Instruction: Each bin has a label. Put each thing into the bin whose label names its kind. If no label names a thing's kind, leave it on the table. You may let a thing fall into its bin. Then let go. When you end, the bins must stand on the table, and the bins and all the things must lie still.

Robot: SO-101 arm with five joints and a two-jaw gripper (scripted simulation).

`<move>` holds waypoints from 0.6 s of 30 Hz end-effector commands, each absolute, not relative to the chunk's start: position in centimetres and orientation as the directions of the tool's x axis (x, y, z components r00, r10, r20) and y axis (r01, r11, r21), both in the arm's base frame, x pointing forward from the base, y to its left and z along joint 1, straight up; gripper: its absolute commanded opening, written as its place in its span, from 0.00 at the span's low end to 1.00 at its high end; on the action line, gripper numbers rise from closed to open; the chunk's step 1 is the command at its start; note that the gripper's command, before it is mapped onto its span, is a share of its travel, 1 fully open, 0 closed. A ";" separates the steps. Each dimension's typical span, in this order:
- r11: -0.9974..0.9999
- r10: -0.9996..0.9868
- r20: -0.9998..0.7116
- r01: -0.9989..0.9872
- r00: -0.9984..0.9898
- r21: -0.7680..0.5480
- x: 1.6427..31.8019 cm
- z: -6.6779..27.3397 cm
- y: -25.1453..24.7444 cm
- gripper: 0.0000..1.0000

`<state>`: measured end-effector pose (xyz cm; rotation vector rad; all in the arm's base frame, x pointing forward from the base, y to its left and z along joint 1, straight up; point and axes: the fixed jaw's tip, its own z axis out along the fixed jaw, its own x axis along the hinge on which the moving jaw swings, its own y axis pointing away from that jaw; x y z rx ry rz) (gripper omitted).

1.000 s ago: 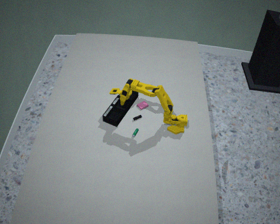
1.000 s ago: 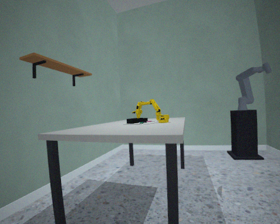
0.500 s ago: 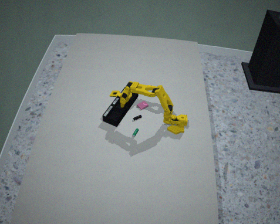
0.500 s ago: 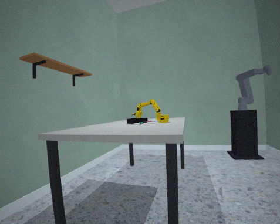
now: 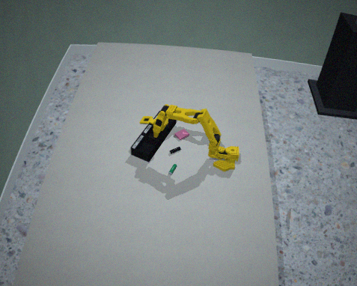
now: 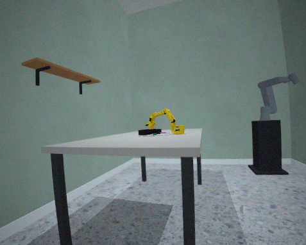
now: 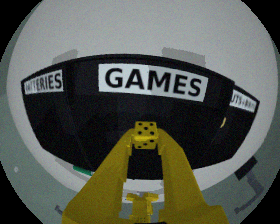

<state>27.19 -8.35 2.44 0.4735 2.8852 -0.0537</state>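
My gripper is shut on a yellow die with black dots. In the wrist view the die is over the middle bin, labelled GAMES. The BATTERIES bin is at its left and the nuts and bolts bin at its right, with a brass-coloured nut partly visible inside. A pink block, a small black piece and a green cylinder with a pale end lie on the table. The die is hidden in the top and exterior views.
The black bins stand joined in a row on the pale table. The arm reaches over the pink block from its base at the right. A wall shelf and a grey arm on a black pedestal are away from the table.
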 end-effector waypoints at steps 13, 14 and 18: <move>0.941 0.320 -0.331 0.338 -0.888 0.003 28.0 5.1 -8.9 0.00; 0.941 0.320 -0.331 0.338 -0.888 0.003 28.0 5.1 -8.9 0.00; 0.941 0.320 -0.331 0.338 -0.888 0.003 28.0 5.1 -8.9 0.00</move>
